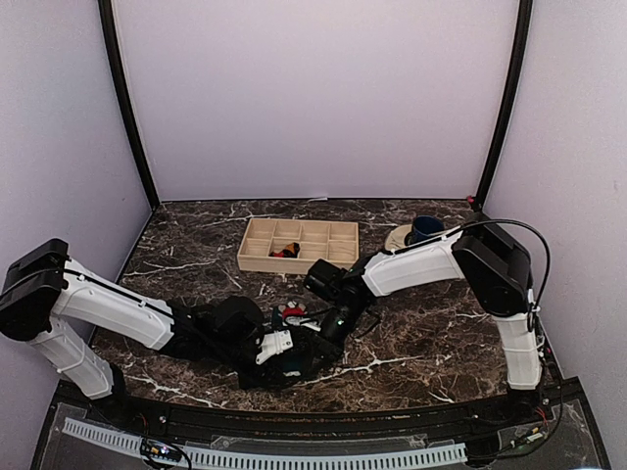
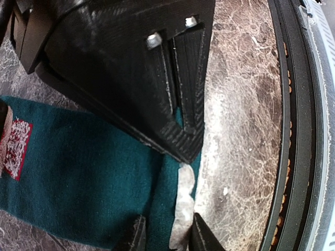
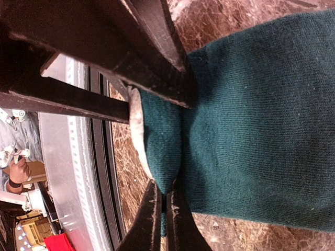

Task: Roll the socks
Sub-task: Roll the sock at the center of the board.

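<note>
The dark teal sock lies flat on the marble between both arms, near the table's front edge. Its red-and-white Santa patch shows at the left. My left gripper stands low over the sock's end, its jaws on either side of the white-edged hem, with the bunched fabric held between them. My right gripper is shut on a raised fold of the same sock. In the top view both grippers meet over the sock. A black and orange-red bundle, apparently the second sock, lies in the tray.
A wooden compartment tray sits behind the arms at centre. A blue cup on a white ring stands at back right. The black and white front rail runs close beside the sock's end.
</note>
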`<action>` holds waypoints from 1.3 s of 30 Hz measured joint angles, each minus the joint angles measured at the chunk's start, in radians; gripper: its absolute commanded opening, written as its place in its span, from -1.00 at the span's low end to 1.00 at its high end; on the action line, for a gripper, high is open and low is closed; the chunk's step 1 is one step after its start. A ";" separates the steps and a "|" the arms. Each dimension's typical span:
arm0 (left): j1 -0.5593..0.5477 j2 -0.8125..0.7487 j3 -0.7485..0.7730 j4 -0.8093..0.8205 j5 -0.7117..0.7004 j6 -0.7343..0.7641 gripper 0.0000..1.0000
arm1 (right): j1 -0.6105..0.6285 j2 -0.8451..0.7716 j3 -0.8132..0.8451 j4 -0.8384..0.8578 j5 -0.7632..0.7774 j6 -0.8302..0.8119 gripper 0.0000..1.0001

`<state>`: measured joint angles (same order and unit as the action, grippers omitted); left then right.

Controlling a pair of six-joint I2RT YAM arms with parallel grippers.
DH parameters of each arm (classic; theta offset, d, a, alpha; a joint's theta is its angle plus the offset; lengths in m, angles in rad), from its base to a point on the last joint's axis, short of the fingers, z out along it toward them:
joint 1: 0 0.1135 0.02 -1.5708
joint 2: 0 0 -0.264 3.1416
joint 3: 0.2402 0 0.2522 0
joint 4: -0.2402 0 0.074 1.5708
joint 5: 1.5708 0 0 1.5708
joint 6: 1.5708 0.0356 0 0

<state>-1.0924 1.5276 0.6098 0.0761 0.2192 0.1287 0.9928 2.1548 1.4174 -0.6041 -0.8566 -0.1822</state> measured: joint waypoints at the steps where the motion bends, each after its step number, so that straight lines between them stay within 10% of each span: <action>1: 0.000 0.000 0.000 -0.002 0.000 0.000 -0.37 | 0.000 0.002 0.000 0.000 0.000 0.000 -1.00; 21: 0.000 0.003 0.024 -0.032 0.009 -0.009 -0.66 | 0.000 0.007 0.000 -0.003 0.000 0.000 -1.00; 39: 0.024 0.055 0.039 -0.022 0.079 -0.075 -0.78 | -0.044 0.010 -0.074 0.090 -0.091 0.040 -0.60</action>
<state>-1.0687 1.5826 0.6487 0.0544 0.2981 0.0536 0.9485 2.1643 1.3437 -0.5144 -0.9478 -0.1425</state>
